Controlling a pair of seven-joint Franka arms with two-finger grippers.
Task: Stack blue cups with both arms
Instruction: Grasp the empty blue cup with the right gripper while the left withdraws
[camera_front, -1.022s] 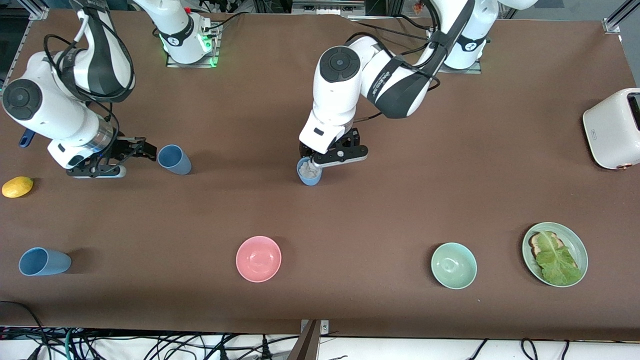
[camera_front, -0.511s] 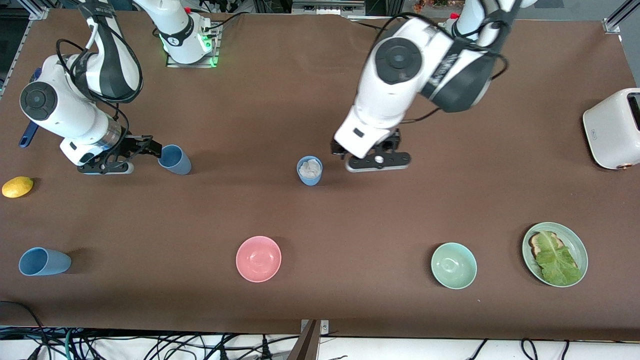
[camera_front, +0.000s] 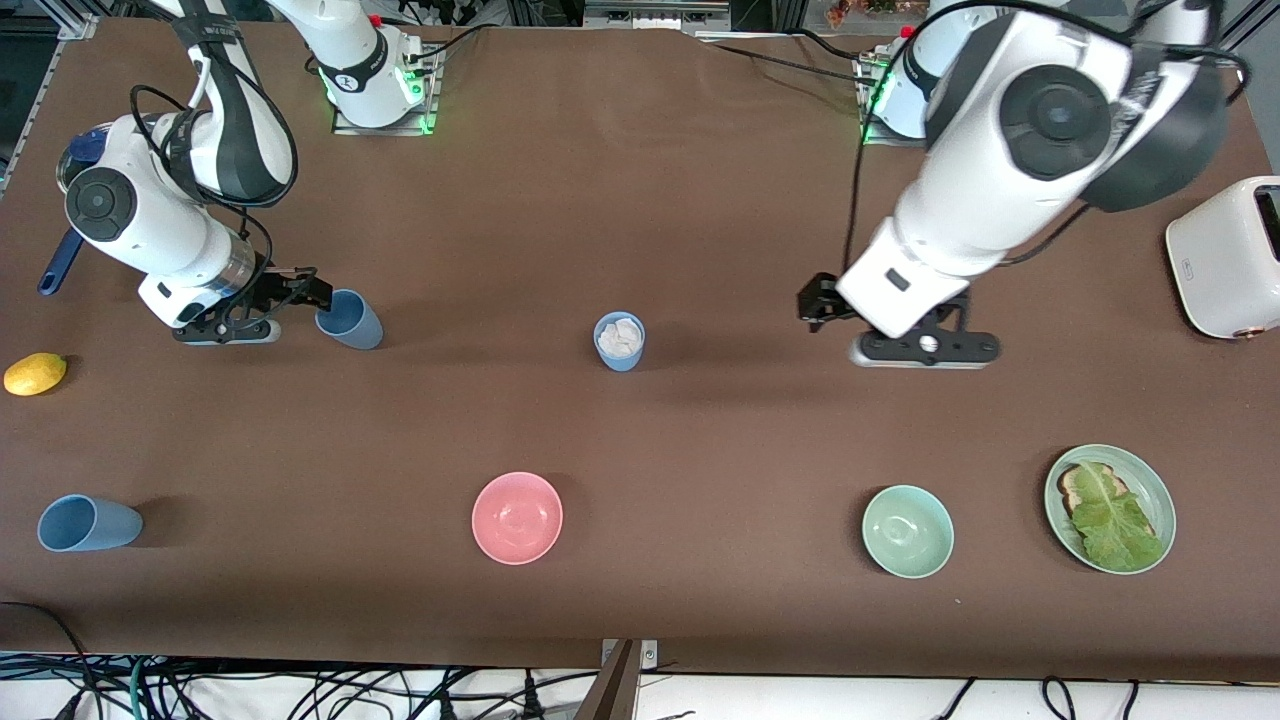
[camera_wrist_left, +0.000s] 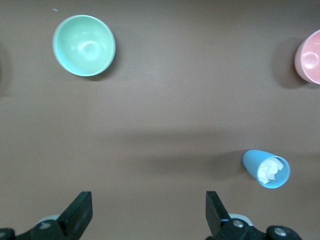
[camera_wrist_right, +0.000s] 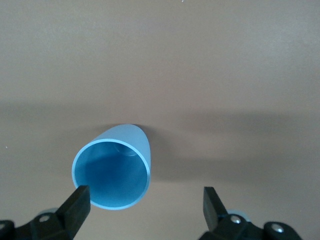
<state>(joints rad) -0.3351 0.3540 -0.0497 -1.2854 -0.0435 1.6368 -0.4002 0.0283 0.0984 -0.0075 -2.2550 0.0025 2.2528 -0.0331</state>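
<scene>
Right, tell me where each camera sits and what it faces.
Front view: high across the table, facing both arms.
Left wrist view: looks down past the open left gripper at the filled cup, also in front view, and the green bowl.
Right wrist view: looks down past the open right gripper at the empty cup.

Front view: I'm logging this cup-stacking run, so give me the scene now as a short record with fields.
empty blue cup: upright, toward the right arm's end
right hand: open, still well above that cup
filled blue cup: mid-table, white crumpled stuff inside, untouched
third blue cup: nearest the front camera, apart
left hand: open, empty, over bare table
stacking: not yet done
</scene>
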